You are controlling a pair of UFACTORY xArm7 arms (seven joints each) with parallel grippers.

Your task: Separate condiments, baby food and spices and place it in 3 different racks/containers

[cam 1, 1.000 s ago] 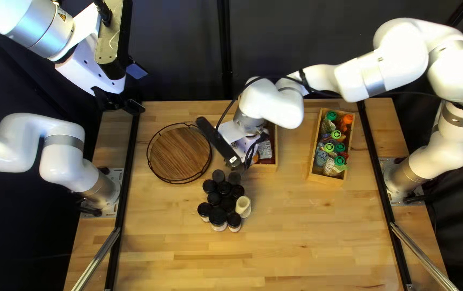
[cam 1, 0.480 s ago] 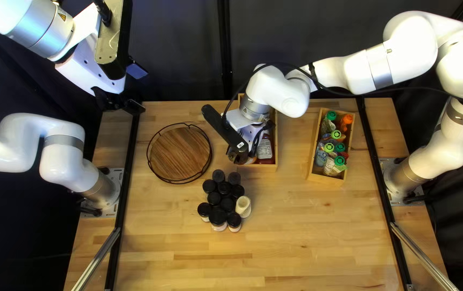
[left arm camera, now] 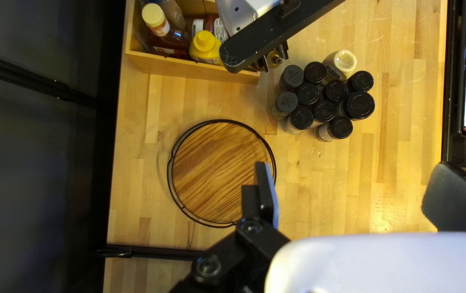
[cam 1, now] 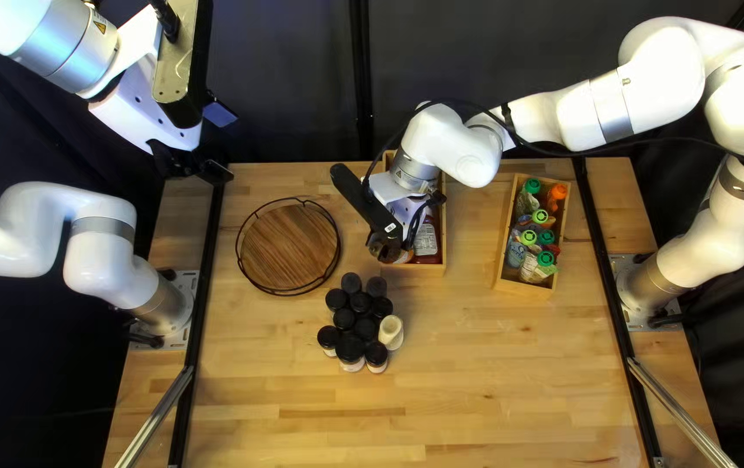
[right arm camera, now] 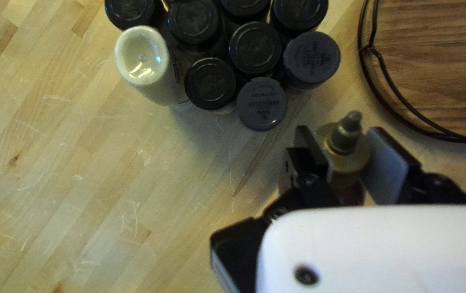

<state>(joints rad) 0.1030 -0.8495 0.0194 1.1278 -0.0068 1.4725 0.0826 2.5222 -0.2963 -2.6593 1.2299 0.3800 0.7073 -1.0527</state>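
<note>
Nozzle-topped bottle (right arm camera: 344, 154) near black-lidded jars (cam 1: 354, 316), held between narrowed fingers of right gripper (cam 1: 386, 251). Tip up, long axis roughly upright. Right arm (cam 1: 593, 108) stretched across far side, wrist angled down. Left gripper (cam 1: 216, 171) raised, fingers wide. Versus earliest frame, right wrist shifted toward far edge.

- Left arm (cam 1: 99, 247) and right arm (cam 1: 662, 82): white, smooth, rounded segments with silver-grey bands
- Left gripper (cam 1: 220, 143): black fingers and links, bluish pads, round bolt heads (left arm camera: 207, 266) below the fingers
- Behind it, a white bracket (cam 1: 133, 113) with small holes and an olive-grey housing (cam 1: 183, 65) edged black; farther back, a yellow warning triangle (cam 1: 100, 27)
- Right gripper (cam 1: 386, 250): black fingers and links, greyish pads
- Behind it, a long black round-ended bar (cam 1: 353, 192) and a thin looping black cable (cam 1: 554, 154)
</note>
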